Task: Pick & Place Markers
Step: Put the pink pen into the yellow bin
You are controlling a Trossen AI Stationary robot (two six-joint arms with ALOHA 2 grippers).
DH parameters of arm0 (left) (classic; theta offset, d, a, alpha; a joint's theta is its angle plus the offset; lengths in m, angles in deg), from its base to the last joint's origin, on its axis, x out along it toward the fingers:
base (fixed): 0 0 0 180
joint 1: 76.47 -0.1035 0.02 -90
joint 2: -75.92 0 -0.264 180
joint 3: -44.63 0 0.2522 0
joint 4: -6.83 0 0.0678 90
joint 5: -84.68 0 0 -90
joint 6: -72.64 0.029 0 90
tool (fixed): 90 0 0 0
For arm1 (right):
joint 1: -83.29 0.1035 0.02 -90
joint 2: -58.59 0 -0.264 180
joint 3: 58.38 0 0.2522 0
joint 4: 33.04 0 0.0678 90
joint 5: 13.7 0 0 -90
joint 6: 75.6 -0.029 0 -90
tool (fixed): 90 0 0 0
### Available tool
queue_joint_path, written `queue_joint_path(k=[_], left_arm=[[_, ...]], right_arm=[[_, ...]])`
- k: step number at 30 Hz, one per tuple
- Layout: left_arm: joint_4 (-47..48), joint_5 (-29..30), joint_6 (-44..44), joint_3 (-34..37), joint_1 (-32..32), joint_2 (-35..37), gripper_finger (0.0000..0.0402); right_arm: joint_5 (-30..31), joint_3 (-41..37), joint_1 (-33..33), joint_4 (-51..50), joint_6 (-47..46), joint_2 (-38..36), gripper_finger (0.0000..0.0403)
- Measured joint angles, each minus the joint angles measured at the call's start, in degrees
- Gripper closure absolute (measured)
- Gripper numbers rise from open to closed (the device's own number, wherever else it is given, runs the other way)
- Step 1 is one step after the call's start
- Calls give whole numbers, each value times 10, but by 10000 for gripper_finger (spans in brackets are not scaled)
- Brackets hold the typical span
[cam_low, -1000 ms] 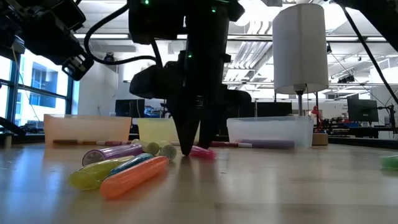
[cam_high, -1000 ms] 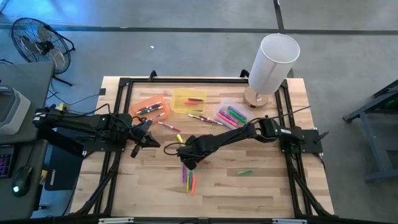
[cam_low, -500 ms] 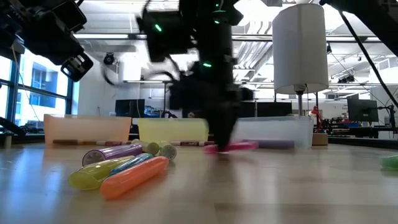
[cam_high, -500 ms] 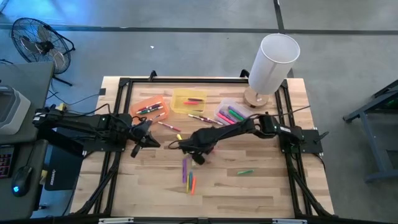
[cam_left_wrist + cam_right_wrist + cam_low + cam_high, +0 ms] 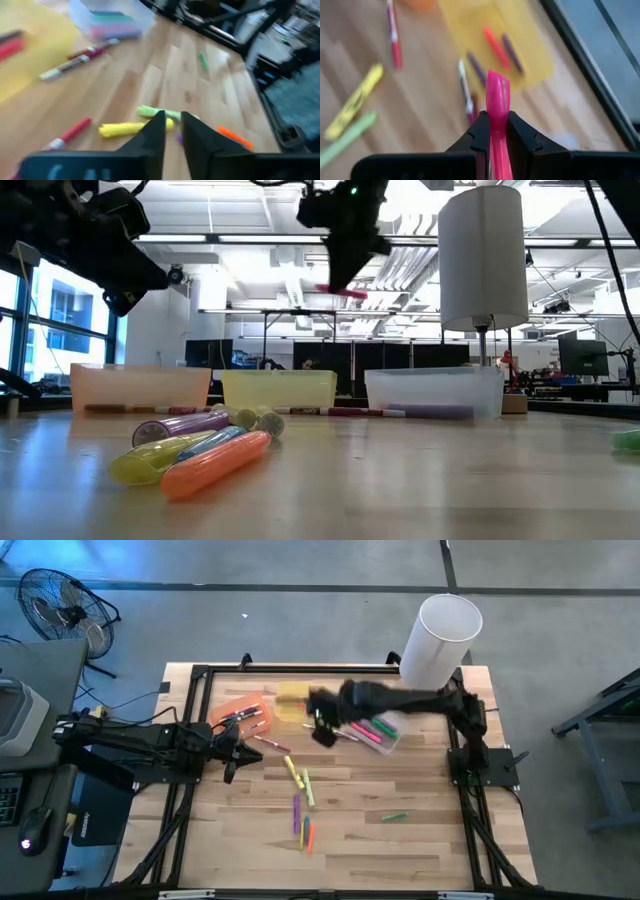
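Observation:
My right gripper (image 5: 322,728) hangs high over the table's far middle, near the yellow bin (image 5: 295,700), and is shut on a pink marker (image 5: 497,100). In the low view the marker (image 5: 345,291) shows well above the table. More markers lie flat on the wood: a yellow one (image 5: 292,770), a light green one (image 5: 307,786), a purple one (image 5: 296,810), an orange one (image 5: 309,835) and a green one (image 5: 395,816). Others lie in the orange bin (image 5: 240,712) and the clear bin (image 5: 375,726). My left gripper (image 5: 234,754) waits at the left, its fingers (image 5: 155,131) a narrow gap apart and holding nothing. My right gripper pinches the pink marker's barrel (image 5: 497,117) between its two fingers (image 5: 479,131). They come slanting down from above. One end of the marker sticks out past the fingertips. The marker is lifted clear of the table and hangs roughly level below the gripper.
A tall white cylinder on a wooden foot (image 5: 438,640) stands at the far right corner. A black frame (image 5: 200,675) rims the table. Loose red-and-white pens (image 5: 270,742) lie in front of the bins. Bare wood stretches along the near edge.
My right gripper has taken hold of the pink marker on the table's middle, then risen fast with it toward the far edge and the bins. The marker is now lifted clear. The yellow and light green markers it stood over now show. My left gripper has rolled a little in place.

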Motion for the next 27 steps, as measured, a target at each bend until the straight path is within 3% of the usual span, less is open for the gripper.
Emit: queue_joint_path(k=[5,7,15,22,27], left_arm=[[-12,140,-23,0,0,-10,275],[-13,168,-26,0,0,-10,259],[-9,171,-37,0,0,-17,248],[45,193,-61,-34,0,-81,248],[109,184,-53,-85,0,-149,247]], right_arm=[[-64,-2,-52,105,99,24,375],[-84,-1,-62,143,132,37,375],[-123,-1,-88,218,237,111,375],[-121,-1,-105,235,266,143,372],[-122,-1,-113,233,265,145,320]])
